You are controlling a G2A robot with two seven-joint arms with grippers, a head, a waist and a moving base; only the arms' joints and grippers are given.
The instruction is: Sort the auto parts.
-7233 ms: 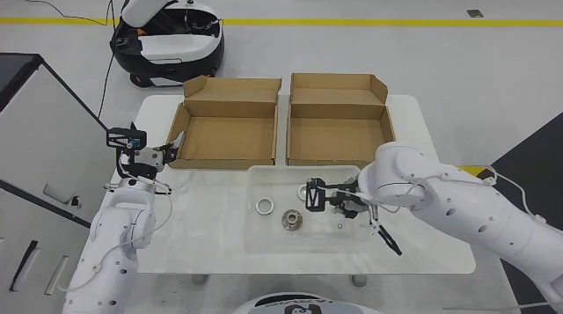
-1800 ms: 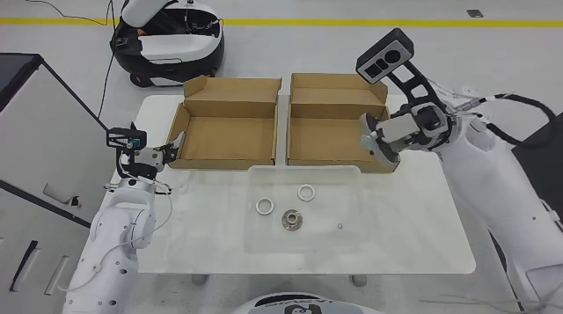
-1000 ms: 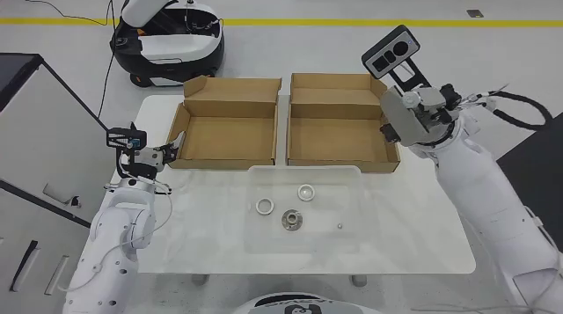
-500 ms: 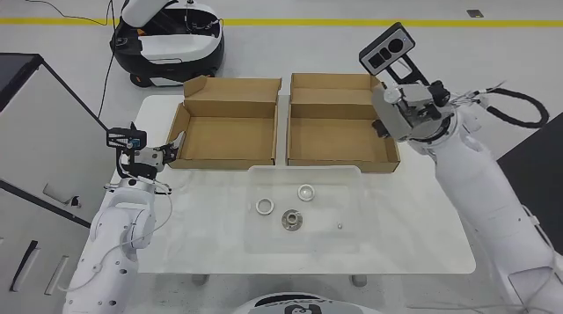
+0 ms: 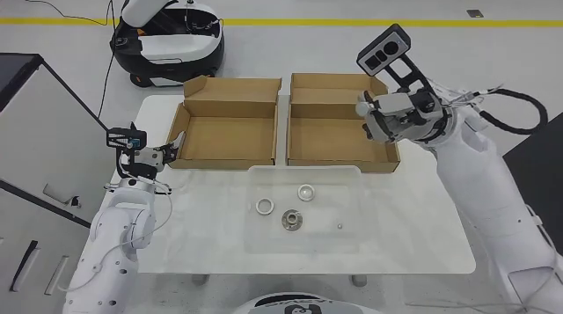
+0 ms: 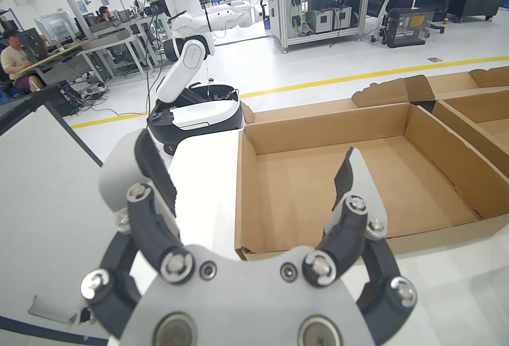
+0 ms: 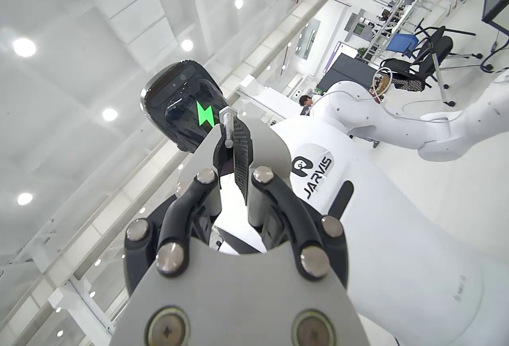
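My right gripper is shut on a small silver bolt and is tilted up towards the ceiling. From above, the right gripper hangs over the right edge of the right cardboard box. A clear tray holds two white rings, a metal flange and a tiny part. My left gripper stands open with nothing in it, just outside the near left corner of the left cardboard box, whose floor is bare.
The two open boxes sit side by side at the back of the white table, with the tray in front of them. Another robot's base stands on the floor beyond the table. A grey cabinet is to the left.
The right arm has risen from the tray to above the right box's right side and turned its wrist upward. The left arm has not moved.
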